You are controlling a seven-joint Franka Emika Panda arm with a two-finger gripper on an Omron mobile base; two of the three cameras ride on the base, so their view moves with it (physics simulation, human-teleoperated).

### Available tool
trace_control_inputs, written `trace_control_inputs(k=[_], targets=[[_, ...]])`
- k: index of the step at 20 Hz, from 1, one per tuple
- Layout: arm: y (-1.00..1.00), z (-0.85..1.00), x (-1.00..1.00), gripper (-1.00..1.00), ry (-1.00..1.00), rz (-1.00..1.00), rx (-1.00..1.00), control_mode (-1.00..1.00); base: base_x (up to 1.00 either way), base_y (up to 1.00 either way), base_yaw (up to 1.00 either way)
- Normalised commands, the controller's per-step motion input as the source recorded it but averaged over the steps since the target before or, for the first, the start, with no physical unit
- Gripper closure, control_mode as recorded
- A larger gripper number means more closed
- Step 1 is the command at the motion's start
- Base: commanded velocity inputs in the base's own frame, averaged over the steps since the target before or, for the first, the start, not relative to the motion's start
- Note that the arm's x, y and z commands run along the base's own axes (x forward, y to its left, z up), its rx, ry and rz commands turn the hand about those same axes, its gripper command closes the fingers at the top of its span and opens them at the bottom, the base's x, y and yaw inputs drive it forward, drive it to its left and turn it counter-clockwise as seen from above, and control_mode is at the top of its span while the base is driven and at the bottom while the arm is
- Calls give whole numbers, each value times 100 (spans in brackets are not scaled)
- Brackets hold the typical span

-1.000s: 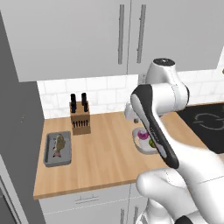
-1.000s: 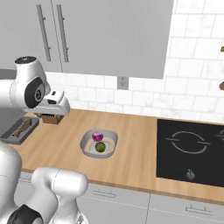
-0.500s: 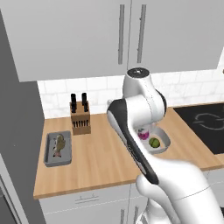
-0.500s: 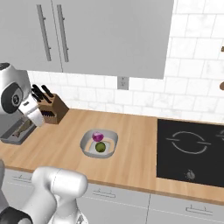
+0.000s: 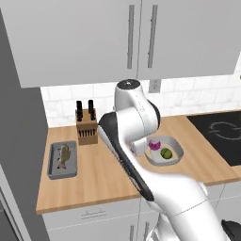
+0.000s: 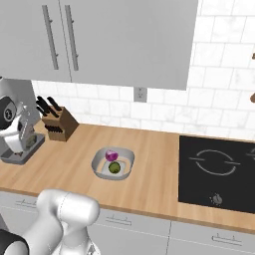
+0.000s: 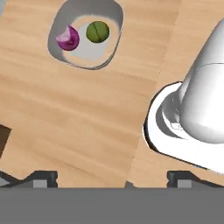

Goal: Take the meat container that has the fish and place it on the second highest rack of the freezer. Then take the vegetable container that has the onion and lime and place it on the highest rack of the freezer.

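I see gripper (image 7: 112,177) released, jaws wide over wooden counter (image 7: 87,113) | grey rectangular tray (image 5: 62,160) with brownish fish (image 5: 64,154) at left edge | pale rounded dish (image 5: 164,150) holds purple onion (image 5: 154,144), green lime (image 5: 165,153), mid-counter

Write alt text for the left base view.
A white robot arm rises over a wooden counter, partly hiding a pale vegetable container with an onion and lime. At left, a grey meat container holds a fish beside a knife block.
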Motion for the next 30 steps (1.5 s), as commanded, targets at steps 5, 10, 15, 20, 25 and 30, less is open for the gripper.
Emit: trace_control_inputs(k=[5,10,15,20,25,30], targets=[[38,-37,0,-100,0,-77,17,-100,0,0,0],[68,-52,0,-100,-12,-65,2,-100,0,0,0],[71,-27,28,-100,-2,-11,0,-100,0,0,0],[78,-27,40,-100,19,0,0,-100,0,0,0],[80,-38,2,-100,18,-3,0,-100,0,0,0],[58,-34,0,-100,8,-2,0,-100,0,0,0]])
